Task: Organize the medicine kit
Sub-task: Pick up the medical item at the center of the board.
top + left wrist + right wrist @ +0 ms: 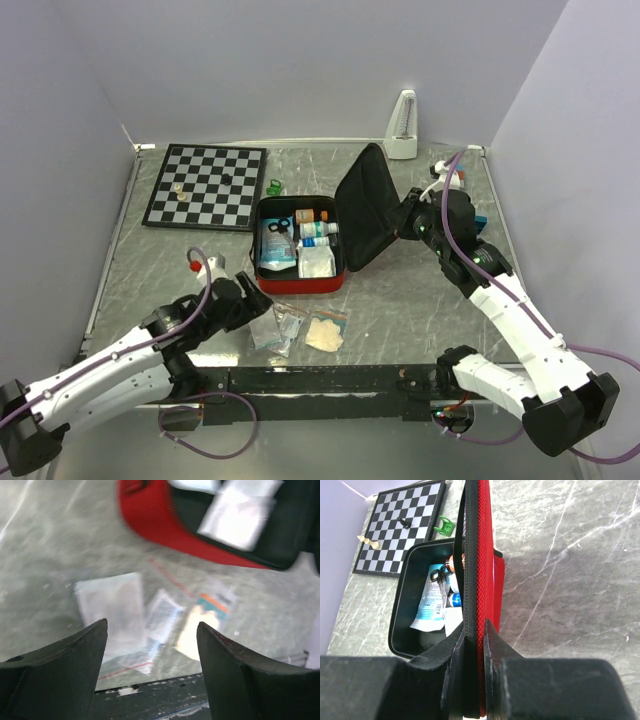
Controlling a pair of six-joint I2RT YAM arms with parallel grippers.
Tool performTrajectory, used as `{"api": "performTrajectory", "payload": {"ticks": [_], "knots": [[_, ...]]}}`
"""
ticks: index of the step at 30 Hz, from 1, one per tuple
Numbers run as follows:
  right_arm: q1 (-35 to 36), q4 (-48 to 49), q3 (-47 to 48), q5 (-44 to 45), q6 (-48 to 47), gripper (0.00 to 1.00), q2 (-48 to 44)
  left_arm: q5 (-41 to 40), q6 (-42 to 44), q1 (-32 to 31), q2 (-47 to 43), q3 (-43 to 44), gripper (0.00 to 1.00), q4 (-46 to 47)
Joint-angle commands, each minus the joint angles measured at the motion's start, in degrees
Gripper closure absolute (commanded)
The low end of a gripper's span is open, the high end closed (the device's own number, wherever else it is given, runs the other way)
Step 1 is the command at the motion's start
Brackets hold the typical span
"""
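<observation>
The medicine kit (300, 285) sits open at the middle of the table (420, 290), just near and right of the chessboard (207, 186). Its lid (365, 205) stands upright on the right side. The right gripper (472, 635) pinches the lid's rim, 1 finger on the black lining and 1 on the red shell. The left gripper (152, 630) hovers with its fingers spread above 3 packets (300, 328) lying on the table just near the kit. Small bottles (318, 232) and a pouch (275, 245) lie inside the tray.
</observation>
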Motion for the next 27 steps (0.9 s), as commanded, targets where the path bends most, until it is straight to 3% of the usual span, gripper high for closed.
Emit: {"api": "performTrajectory", "payload": {"ticks": [1, 5, 11, 19, 22, 27], "knots": [[0.86, -2.36, -1.87, -2.53, 0.09, 0.87, -1.17, 0.04, -10.82, -0.21, 0.31, -4.27, 0.24, -3.00], [0.86, -2.01, -2.57, -2.80, 0.26, 0.87, -1.43, 0.58, -16.10, -0.21, -4.96, -8.94, 0.27, -3.60], [0.86, -0.96, -3.19, -3.06, 0.26, 0.87, -1.17, 1.71, -17.43, -0.21, -9.45, -12.79, 0.28, -4.15], [0.86, -0.95, -3.27, -3.15, 0.27, 0.87, -0.82, 3.83, -14.27, -0.21, -2.52, -14.92, 0.39, 2.80], [0.77, -0.95, -3.45, -3.06, 0.26, 0.87, -1.17, 4.53, -13.57, -0.21, 0.38, -15.18, 0.45, 4.03], [0.86, -1.04, -3.98, -2.97, 0.35, 0.87, -1.52, 5.14, -12.95, -0.21, 1.80, -16.06, 0.64, 4.48]]}}
